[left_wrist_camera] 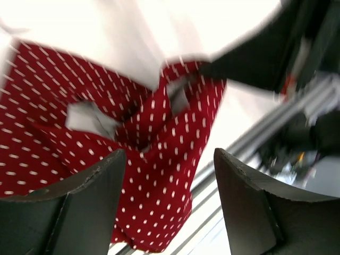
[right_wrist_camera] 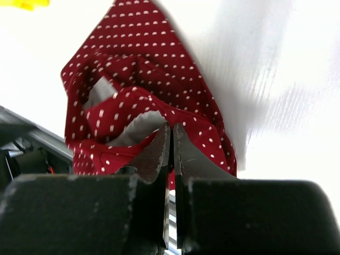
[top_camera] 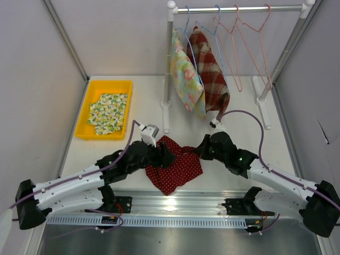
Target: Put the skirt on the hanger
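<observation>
The red white-dotted fabric skirt (top_camera: 178, 167) lies crumpled on the white table (top_camera: 143, 101), close to its near edge and between the two arms. The right gripper (right_wrist_camera: 171, 127) is pinched tight, its tips meeting on a fold at the skirt's edge, where grey lining shows. The left gripper (left_wrist_camera: 169, 156) hangs spread wide above the cloth with nothing between its fingers.

Here's the danger: that right pinch looks shallow, right at the rim, so a quick lift may let the fabric slide out. It may also have caught only one layer, leaving the waist bunched shut and hard to thread.

The left has no hold, so a one-sided pull may drag the skirt toward the front edge. The empty pink wire hangers (top_camera: 249, 37) wait well apart at the back rail and look likely to swing if the cloth bumps them.
</observation>
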{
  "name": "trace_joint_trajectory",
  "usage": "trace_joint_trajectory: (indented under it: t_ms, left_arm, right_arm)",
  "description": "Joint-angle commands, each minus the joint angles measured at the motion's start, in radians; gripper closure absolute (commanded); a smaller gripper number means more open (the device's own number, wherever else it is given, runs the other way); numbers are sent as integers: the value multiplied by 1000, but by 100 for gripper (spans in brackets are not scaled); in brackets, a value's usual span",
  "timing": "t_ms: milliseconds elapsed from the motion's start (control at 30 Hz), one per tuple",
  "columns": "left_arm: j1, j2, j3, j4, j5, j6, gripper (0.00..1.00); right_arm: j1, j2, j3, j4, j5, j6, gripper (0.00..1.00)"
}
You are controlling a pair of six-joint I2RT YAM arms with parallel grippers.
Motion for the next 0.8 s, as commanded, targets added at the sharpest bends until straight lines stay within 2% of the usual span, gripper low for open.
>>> trace_joint_trajectory:
  t_ms: [0,167,300,400,533,767]
  left_arm:
    - [5,13,99,-125,-161,-48,27]
    - [14,64,120,-223,-204,-94,26]
    - [86,90,106,-239,-164,-85,25]
    - [167,125,80,-202,-67,-46,26]
    - [223,177,58,-142,41,-11,28]
    - [273,302,57,-39,110,18,29]
  right_arm:
    - [48,-72,3,-12,97,-59,100]
    - [96,-132,20,-67,174,-89,100]
    - [119,-139,25,-90,200,-92,100]
    - [142,-155,28,-111,227,-90,100]
    - [163,-175,37,-156,257,-89,100]
    - [172,-196,39,-180,263,-89,100]
